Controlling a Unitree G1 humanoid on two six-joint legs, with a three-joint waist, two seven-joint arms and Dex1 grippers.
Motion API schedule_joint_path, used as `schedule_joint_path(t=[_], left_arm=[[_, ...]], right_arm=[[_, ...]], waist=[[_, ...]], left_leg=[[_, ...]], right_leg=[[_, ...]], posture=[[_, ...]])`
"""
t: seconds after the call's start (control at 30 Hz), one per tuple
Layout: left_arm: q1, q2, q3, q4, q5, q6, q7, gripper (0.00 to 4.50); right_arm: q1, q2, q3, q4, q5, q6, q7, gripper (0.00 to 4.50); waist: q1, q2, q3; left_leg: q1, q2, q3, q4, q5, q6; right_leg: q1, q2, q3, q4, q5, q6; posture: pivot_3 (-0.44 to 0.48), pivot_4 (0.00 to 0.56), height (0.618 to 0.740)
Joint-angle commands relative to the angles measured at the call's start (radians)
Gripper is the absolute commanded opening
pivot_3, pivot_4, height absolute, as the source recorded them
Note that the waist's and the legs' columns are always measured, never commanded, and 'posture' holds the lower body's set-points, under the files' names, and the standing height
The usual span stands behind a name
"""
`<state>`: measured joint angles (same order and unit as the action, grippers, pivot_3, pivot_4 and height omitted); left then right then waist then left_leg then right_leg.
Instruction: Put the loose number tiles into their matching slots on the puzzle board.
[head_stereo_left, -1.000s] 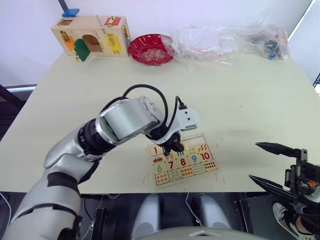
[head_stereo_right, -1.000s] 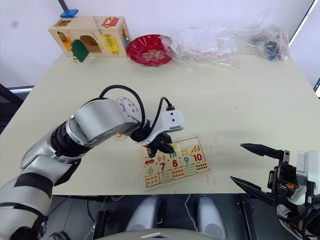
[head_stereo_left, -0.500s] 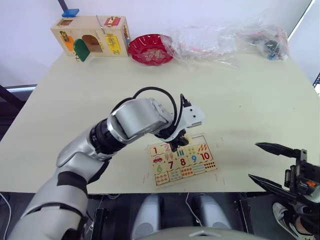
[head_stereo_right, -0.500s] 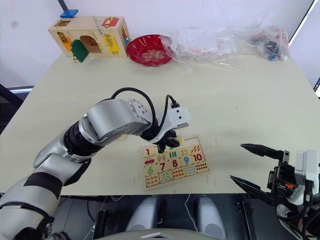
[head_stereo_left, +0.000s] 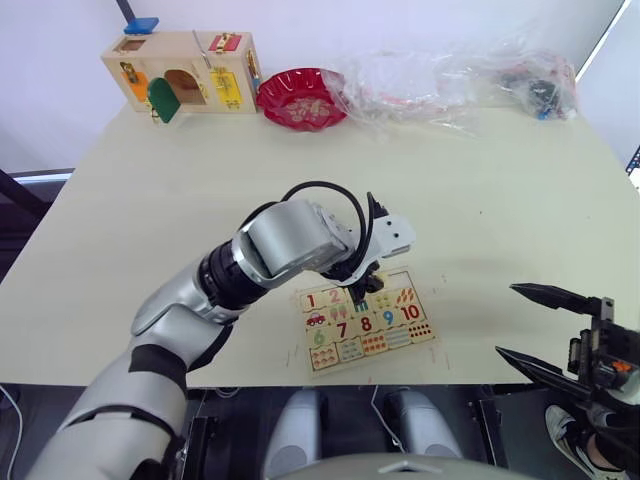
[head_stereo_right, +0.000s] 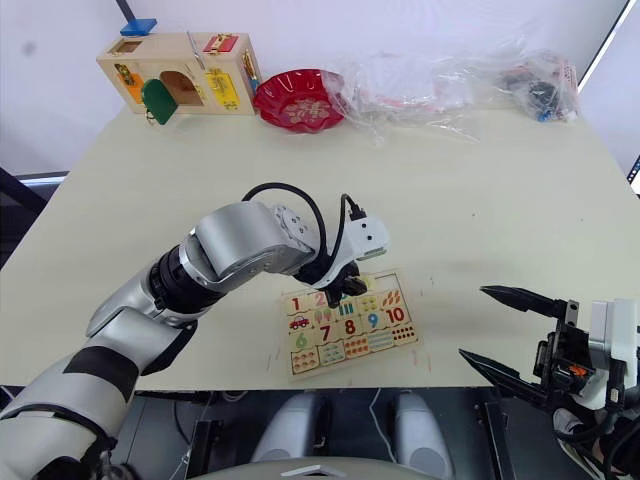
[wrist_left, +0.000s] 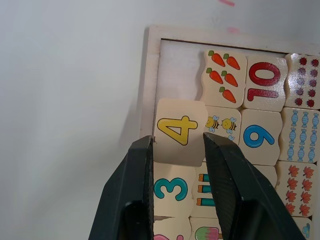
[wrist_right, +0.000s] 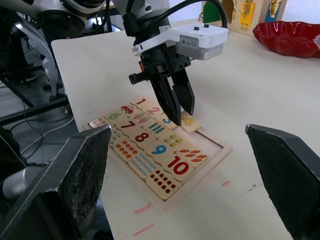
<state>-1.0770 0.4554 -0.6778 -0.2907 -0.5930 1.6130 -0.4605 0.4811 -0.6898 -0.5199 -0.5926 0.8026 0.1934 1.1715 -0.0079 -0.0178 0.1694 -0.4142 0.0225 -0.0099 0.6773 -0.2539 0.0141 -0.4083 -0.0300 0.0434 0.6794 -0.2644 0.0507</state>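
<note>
Left tool (wrist_left: 177, 150) pinches the yellow 4 tile (wrist_left: 180, 131) over the puzzle board (head_stereo_left: 366, 318).

The tile's lower edge sits tilted on the board rim, above the 3 tile (wrist_left: 171, 188); the arm hides part of the number row in the head views. Right tool (head_stereo_right: 500, 330) hangs spread off the pale surface (head_stereo_left: 480, 190); latch box (head_stereo_left: 185, 72), red bowl (head_stereo_left: 302, 98) and plastic bags (head_stereo_left: 450, 80) line the far edge.
</note>
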Motion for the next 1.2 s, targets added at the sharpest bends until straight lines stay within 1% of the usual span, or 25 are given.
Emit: schedule_joint_path(t=[0.03, 0.33, 0.77, 1.2], left_arm=[[-0.004, -0.009, -0.006, -0.004, -0.006, 0.001, 0.012, 0.97], [-0.015, -0.006, -0.033, 0.023, -0.02, 0.001, 0.005, 0.97], [-0.006, -0.032, -0.03, 0.036, -0.015, 0.001, 0.053, 0.97], [-0.012, -0.039, -0.052, 0.033, 0.0, 0.001, 0.056, 0.97]], right_arm=[[0.006, -0.004, -0.02, -0.035, 0.021, -0.003, 0.0, 4.5], [0.015, -0.002, -0.026, -0.041, 0.026, -0.006, -0.002, 4.5], [0.022, -0.007, -0.03, -0.042, 0.038, -0.004, 0.0, 4.5], [0.025, -0.003, -0.025, -0.046, 0.036, -0.006, -0.003, 4.5]], waist=[[0.0, 0.0, 0.0], [0.0, 0.0, 0.0], [0.0, 0.0, 0.0], [0.0, 0.0, 0.0]], left_leg=[[0.0, 0.0, 0.0, 0.0, 0.0, 0.0], [0.0, 0.0, 0.0, 0.0, 0.0, 0.0], [0.0, 0.0, 0.0, 0.0, 0.0, 0.0], [0.0, 0.0, 0.0, 0.0, 0.0, 0.0]], right_leg=[[0.0, 0.0, 0.0, 0.0, 0.0, 0.0], [0.0, 0.0, 0.0, 0.0, 0.0, 0.0], [0.0, 0.0, 0.0, 0.0, 0.0, 0.0], [0.0, 0.0, 0.0, 0.0, 0.0, 0.0]], posture=[[0.0, 0.15, 0.74], [0.0, 0.15, 0.74], [0.0, 0.15, 0.74], [0.0, 0.15, 0.74]])
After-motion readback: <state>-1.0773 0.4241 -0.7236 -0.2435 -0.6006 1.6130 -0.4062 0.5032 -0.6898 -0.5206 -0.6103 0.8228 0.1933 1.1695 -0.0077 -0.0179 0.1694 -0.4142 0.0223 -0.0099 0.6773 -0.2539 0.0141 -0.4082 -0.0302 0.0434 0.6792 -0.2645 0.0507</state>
